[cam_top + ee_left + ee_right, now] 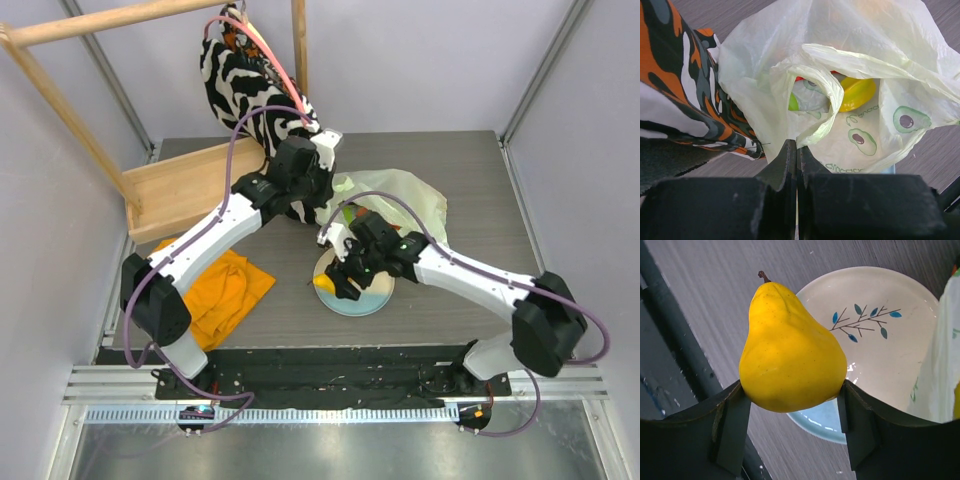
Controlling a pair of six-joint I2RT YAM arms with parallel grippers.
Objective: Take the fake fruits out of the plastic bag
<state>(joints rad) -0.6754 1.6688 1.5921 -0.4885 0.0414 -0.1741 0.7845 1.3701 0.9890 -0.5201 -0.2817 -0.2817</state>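
**Top external view.** The plastic bag (405, 190) is seen lying crumpled on the table (470, 160), just behind the white plate (368, 298). One fruit, the yellow pear (325, 287), has been taken out of the bag and is held by the right gripper (337, 280) at the plate's left rim. No fruit is seen lying loose on the plate, so the task is judged to be at an early stage. The left gripper (322, 200) is largely masked by its own wrist at the bag's left edge. The plate is partly covered by the right arm.

**Left wrist view.** The left gripper (796, 146) is shown clenched flat, and a fold of the plastic bag's (860, 50) rim runs down to its tips. It is judged to be nipped there, so that the mouth is kept open. Inside the bag a yellow fruit (858, 92), a green fruit (793, 102) and a sliver of something red (799, 78) can be made out. Their full shapes and number are hidden by the film. A patterned cloth bag (680, 90) lies against the left side.

**Right wrist view.** The right gripper (792, 390) is clamped on the pear's (790, 350) broad base, with the stem pointing away. The plate (885, 355), painted with a blue twig, lies beyond it. Whether the pear touches the plate cannot be told. A strip of the plastic bag (944, 365) is cut off at the right edge.
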